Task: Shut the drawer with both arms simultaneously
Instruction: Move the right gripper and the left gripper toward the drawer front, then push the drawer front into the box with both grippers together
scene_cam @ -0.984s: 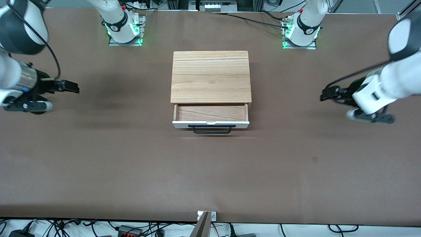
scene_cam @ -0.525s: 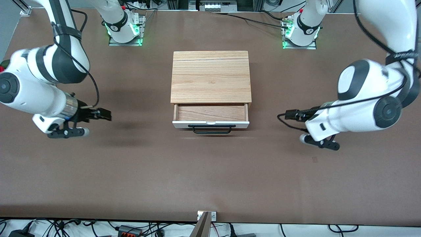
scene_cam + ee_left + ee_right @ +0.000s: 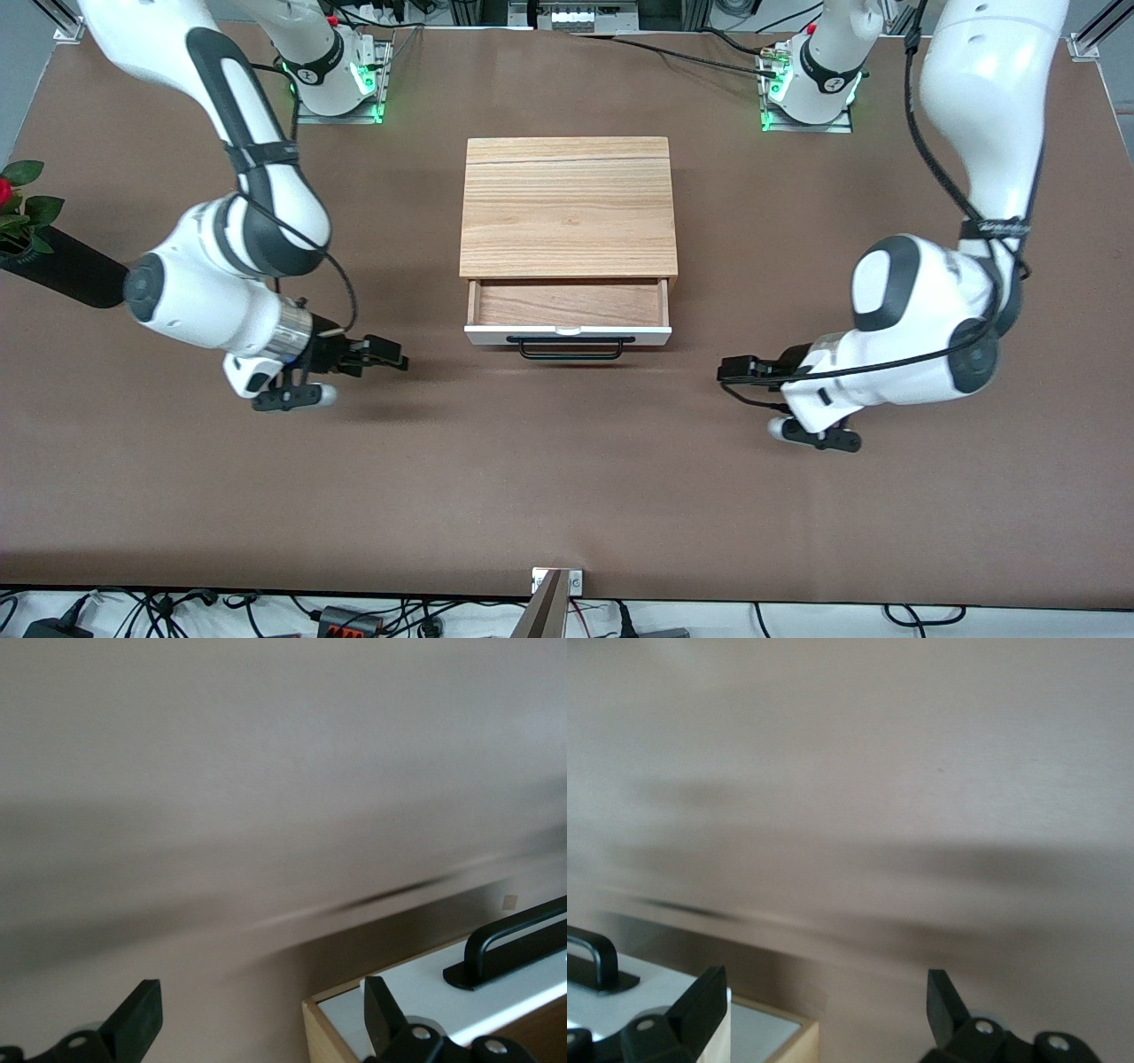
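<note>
The cabinet (image 3: 568, 206) stood between my arms, its drawer (image 3: 568, 312) partly out. My left gripper (image 3: 737, 369) and right gripper (image 3: 387, 353), both spread, flanked the handle (image 3: 570, 346). Approach step; next, both had to press the white front inward together.

— How does the drawer (image 3: 568, 312) look?
— It is a shallow tray of light wood with a white front panel and a black wire handle (image 3: 570, 347). It stands partly pulled out of the light-wood cabinet (image 3: 568, 206), and its inside is bare.
— And both arms?
— The right gripper (image 3: 387, 358) hangs over the bench toward the right arm's end, the left gripper (image 3: 737, 369) toward the left arm's end. Both point at the drawer without touching it, jaws apart.
</note>
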Motion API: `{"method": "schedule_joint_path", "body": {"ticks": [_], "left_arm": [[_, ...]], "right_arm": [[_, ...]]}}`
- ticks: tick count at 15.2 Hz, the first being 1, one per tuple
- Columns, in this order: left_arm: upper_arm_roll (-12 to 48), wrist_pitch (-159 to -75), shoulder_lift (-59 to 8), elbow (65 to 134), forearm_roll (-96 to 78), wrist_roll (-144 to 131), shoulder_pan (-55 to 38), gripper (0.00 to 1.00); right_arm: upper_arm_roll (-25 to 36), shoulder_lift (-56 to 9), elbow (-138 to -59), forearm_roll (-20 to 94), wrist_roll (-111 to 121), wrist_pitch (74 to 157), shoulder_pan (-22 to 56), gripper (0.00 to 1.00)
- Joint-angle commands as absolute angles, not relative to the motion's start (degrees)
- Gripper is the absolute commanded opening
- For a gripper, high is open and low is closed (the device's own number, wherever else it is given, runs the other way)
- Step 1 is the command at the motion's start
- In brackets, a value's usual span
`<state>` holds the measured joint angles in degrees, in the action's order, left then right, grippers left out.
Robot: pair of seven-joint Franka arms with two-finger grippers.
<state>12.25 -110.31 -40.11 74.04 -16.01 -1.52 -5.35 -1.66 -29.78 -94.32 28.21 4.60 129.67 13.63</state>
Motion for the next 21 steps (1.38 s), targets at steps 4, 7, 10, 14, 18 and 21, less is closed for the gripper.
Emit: {"method": "schedule_joint_path", "body": {"ticks": [4,7,10,14,18,21], "left_arm": [[11.87,-110.74,-43.85,72.33,-16.79,-1.76,-9.66,1.0],[11.87,-110.48,-44.03,72.42,-16.43,-1.67,-11.69,1.0],[11.87,-110.04,-43.95,73.04,-16.7,-1.76,-11.6,1.0],[11.87,-109.69,-43.95,73.74,-16.79,-1.49,-11.51,1.0],[11.95,-106.8,-43.86,73.74,-16.96,-1.58,-11.51,1.0],[12.04,-104.33,-43.86,73.74,-17.05,-1.67,-11.69,1.0]], "right_arm": [[-1.76,-31.02,-94.05,30.32,4.22,130.07,16.78,1.0],[-1.76,-31.9,-93.96,35.06,4.92,134.72,18.71,1.0],[-1.76,-32.52,-94.13,35.42,4.92,136.23,20.65,1.0],[-1.76,-32.61,-94.66,35.42,4.83,135.44,21.44,1.0],[-1.76,-32.7,-94.66,35.42,4.83,129.92,21.45,1.0],[-1.76,-32.7,-94.66,35.42,5.1,125.7,21.27,1.0]]}}
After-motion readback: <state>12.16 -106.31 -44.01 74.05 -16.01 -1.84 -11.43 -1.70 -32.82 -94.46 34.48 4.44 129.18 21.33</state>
